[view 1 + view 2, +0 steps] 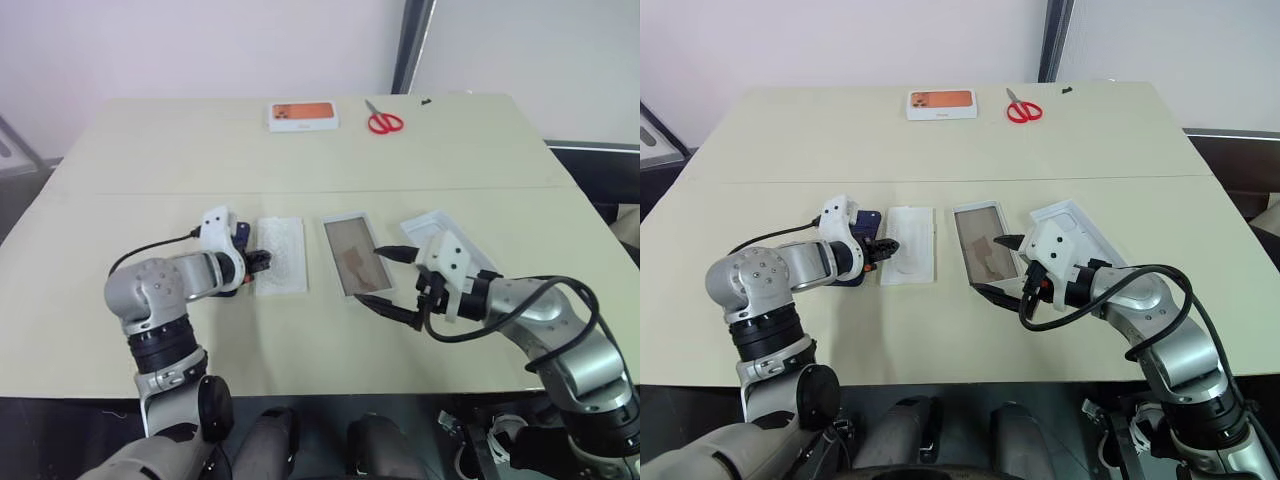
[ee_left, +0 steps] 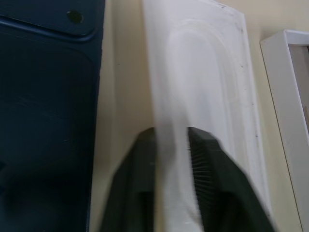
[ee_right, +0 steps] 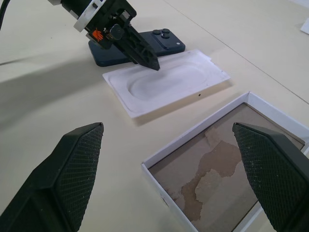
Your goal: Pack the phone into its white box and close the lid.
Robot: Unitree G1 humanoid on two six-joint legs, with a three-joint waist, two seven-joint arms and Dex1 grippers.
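Note:
The dark navy phone (image 3: 164, 41) lies flat on the table, mostly behind my left gripper in the head views. Right beside it lies a flat white insert card (image 1: 280, 255). My left gripper (image 1: 262, 262) is shut on the card's edge nearest the phone; white card shows between its fingers (image 2: 147, 145). The white box (image 1: 347, 216) with its tan floor sits open to the right of the card. My right gripper (image 1: 370, 275) hovers open over the box's near right corner, holding nothing. The lid (image 1: 432, 220) lies inside up further right, partly hidden by that arm.
A smaller white box with orange print (image 1: 303, 116) and red scissors (image 1: 384, 122) lie near the table's far edge. A seam crosses the tabletop behind the work area. A black cable loops from each wrist.

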